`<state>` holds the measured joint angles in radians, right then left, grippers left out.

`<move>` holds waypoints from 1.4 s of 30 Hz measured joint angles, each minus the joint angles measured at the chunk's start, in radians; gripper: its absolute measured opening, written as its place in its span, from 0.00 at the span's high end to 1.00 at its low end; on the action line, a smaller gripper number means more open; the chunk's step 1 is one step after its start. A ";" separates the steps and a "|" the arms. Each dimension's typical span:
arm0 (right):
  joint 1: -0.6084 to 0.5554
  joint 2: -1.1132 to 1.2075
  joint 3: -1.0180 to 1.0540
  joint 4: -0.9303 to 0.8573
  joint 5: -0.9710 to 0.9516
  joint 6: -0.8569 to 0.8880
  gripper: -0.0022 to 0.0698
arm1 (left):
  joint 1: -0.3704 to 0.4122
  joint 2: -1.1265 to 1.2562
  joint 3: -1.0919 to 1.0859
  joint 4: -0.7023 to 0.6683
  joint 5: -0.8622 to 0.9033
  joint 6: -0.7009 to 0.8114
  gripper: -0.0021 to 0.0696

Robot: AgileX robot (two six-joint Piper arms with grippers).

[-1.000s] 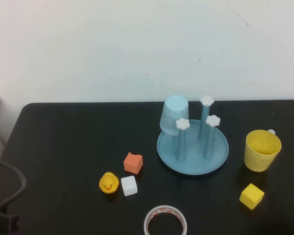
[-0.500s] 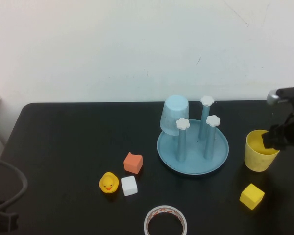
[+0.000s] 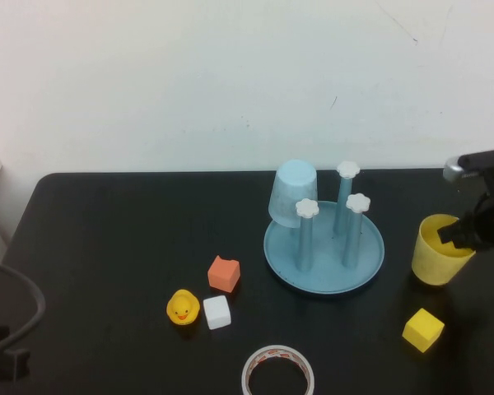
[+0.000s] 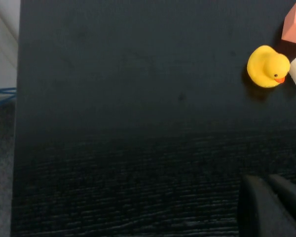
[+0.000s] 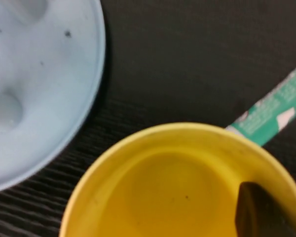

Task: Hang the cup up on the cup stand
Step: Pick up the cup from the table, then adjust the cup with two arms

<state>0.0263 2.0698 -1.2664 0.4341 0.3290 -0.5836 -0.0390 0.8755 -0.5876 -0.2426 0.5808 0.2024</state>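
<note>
The right gripper (image 3: pixel 461 234) sits at the rim of the cup (image 3: pixel 438 252), one finger inside; it clamps the rim. The cup stands upright on the tabletop (image 3: pixel 107 247), beside the cup stand (image 3: pixel 323 247). The left gripper (image 4: pixel 274 207) hovers near the duck (image 4: pixel 268 66); its fingers are shut.

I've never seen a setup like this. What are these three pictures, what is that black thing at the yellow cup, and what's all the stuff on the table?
These are one moment seen by three cameras on a two-armed robot: one raised overview and one on each wrist. The black thing is the right gripper, a two-fingered claw, at the rim of the yellow cup; one finger reaches inside it, and the claw is clamped on the rim. The left gripper hovers over bare table at the near left corner. Also there: the blue cup stand with a pale blue cup hung upside down, a rubber duck, orange, white and yellow blocks, and a tape roll.
</note>
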 joint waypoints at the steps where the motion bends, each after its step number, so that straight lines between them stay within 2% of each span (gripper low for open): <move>1: 0.000 -0.006 -0.011 -0.002 0.014 0.000 0.91 | 0.000 0.000 0.000 -0.003 -0.005 -0.002 0.97; 8: 0.000 -0.160 -0.082 -0.007 0.098 0.000 0.92 | 0.000 0.000 0.000 -0.040 -0.068 0.014 0.97; 11: 0.000 -0.278 -0.106 0.009 0.100 0.000 0.92 | 0.000 0.000 0.000 -0.097 -0.127 0.109 0.97; 14: 0.000 -0.390 -0.118 0.080 0.101 -0.008 0.92 | 0.000 -0.002 0.000 -0.209 -0.188 0.249 0.97; 17: 0.000 -0.490 -0.123 0.224 0.102 -0.067 0.92 | 0.000 -0.018 0.000 -0.379 -0.242 0.422 0.97; 20: 0.000 -0.568 -0.123 0.472 0.115 -0.194 0.92 | 0.000 -0.061 -0.021 -0.544 -0.242 0.596 0.97; 24: 0.027 -0.612 -0.124 0.888 0.188 -0.473 0.92 | 0.000 -0.148 -0.086 -0.746 -0.205 0.790 0.97; 27: 0.089 -0.617 -0.124 1.118 0.272 -0.674 0.92 | 0.000 -0.227 -0.125 -0.886 -0.180 0.858 0.97; 30: 0.194 -0.617 -0.124 1.219 0.339 -0.812 0.92 | 0.000 -0.312 -0.135 -1.065 -0.161 0.870 0.97; 35: 0.382 -0.562 -0.124 1.248 0.410 -0.894 0.92 | 0.000 -0.403 -0.135 -1.199 -0.127 0.850 0.96; 37: 0.458 -0.519 -0.124 1.248 0.422 -0.940 0.92 | 0.000 -0.421 -0.135 -1.210 -0.115 0.809 0.90; 38: 0.492 -0.496 -0.124 1.248 0.427 -0.973 0.92 | 0.000 -0.424 -0.137 -1.214 -0.110 0.779 0.82; 40: 0.544 -0.454 -0.124 1.248 0.427 -1.041 0.92 | 0.000 -0.424 -0.137 -1.217 -0.105 0.692 0.60; 42: 0.584 -0.413 -0.124 1.248 0.427 -1.086 0.92 | 0.000 -0.424 -0.130 -1.219 -0.116 0.532 0.29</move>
<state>0.6104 1.6567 -1.3908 1.6818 0.7559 -1.6695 -0.0390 0.4519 -0.7173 -1.4612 0.4646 0.7348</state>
